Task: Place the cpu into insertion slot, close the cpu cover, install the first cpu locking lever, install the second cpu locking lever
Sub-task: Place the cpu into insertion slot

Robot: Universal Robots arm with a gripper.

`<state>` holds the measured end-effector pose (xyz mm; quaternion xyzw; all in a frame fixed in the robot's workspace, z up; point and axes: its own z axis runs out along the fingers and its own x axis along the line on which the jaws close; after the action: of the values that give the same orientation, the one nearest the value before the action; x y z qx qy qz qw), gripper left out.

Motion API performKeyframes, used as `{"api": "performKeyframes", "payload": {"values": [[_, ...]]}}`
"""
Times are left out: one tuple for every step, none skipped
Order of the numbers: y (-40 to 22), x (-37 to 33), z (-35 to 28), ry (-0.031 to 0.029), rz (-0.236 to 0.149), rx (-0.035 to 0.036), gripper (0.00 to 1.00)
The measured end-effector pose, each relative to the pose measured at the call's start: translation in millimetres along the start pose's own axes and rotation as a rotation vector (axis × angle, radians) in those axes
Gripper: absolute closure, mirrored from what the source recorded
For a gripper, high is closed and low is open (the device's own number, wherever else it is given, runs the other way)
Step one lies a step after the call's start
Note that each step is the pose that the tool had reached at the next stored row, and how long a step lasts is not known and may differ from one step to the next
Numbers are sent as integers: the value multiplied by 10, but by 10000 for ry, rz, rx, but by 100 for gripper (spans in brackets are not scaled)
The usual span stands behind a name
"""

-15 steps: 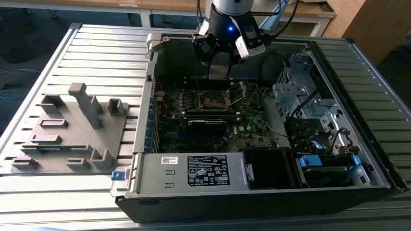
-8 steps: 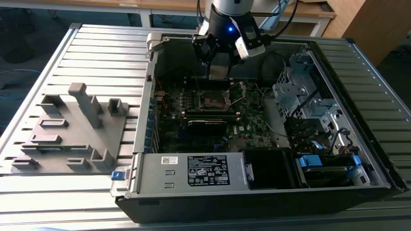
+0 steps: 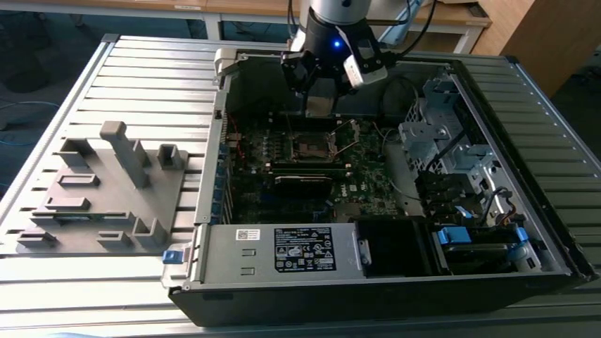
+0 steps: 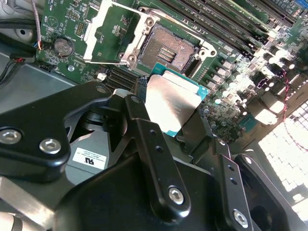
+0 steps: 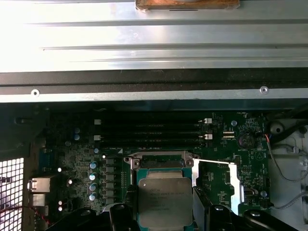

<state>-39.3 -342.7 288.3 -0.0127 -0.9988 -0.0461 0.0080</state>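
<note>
My gripper is clamped on the cpu, clear of the open insertion slot at six o'clock of me in the exterior view, and I judge a tilted or off-square descent could bend its pins or snag the raised cpu cover.

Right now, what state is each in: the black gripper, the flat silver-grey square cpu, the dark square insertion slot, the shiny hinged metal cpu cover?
gripper: shut on the cpu
cpu: gripped, not yet seated
insertion slot: empty, uncovered
cpu cover: open
</note>
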Motion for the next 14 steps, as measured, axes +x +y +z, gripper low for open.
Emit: {"api": "performKeyframes", "payload": {"values": [[0,0,2,0,0,0,46],[0,0,3,0,0,0,46],[0,0,3,1,0,1,46],[-1,0,6,0,0,-1,46],[-1,0,10,-1,0,-3,46],[-1,0,14,-1,0,-2,46],[-2,0,18,0,0,-1,46],[-2,0,23,0,0,-1,46],[-3,-1,27,0,0,-1,46],[-3,-1,30,0,0,0,46],[-3,-1,34,0,0,0,46],[-4,-1,36,0,0,1,46],[-4,-1,39,0,0,1,46],[-4,-1,43,0,0,-1,46]]}}
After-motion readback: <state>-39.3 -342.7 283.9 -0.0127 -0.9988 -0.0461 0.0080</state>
